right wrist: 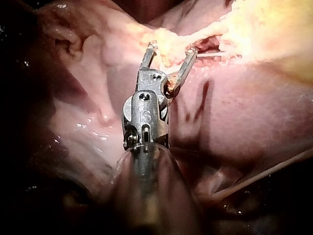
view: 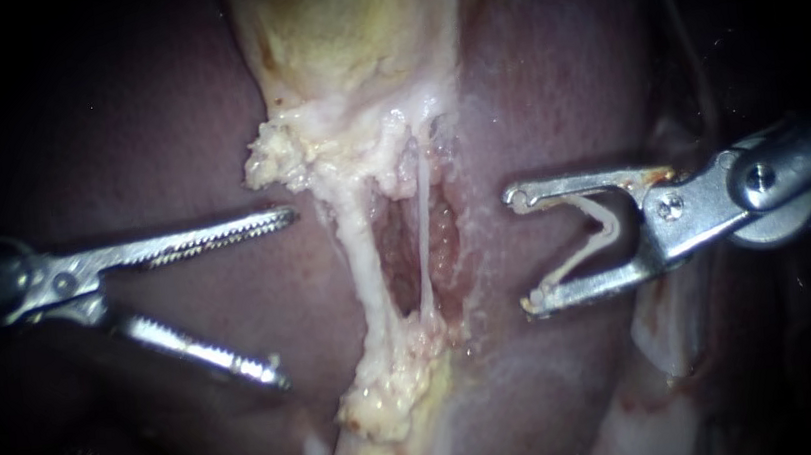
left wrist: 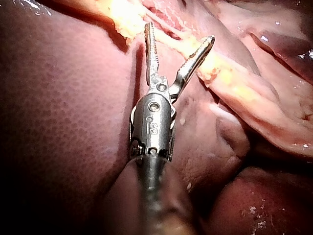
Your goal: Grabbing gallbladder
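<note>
Endoscope view: gallbladder (view: 344, 23) pale yellow, upper centre, lying between dark red lobes of liver (view: 142, 114). Whitish, ragged tissue (view: 361, 262) trails down from it, with a thin pale tube (view: 422, 226) just beside and an open window between the two.

Left instrument (view: 287, 295): hand wide, toothed jaws well apart, nothing between them. Tips sit just short of the whitish tissue, over liver, below the gallbladder and not touching it.

Right instrument (view: 522, 250): hand also wide, but a pale V-shaped clip (view: 599, 227) sits seated between the jaws, touching both. Tips point at the tube from the other side, near it, apart from the gallbladder.

Left wrist view: open jaws reach the yellowish fringe; contact unclear.
</note>
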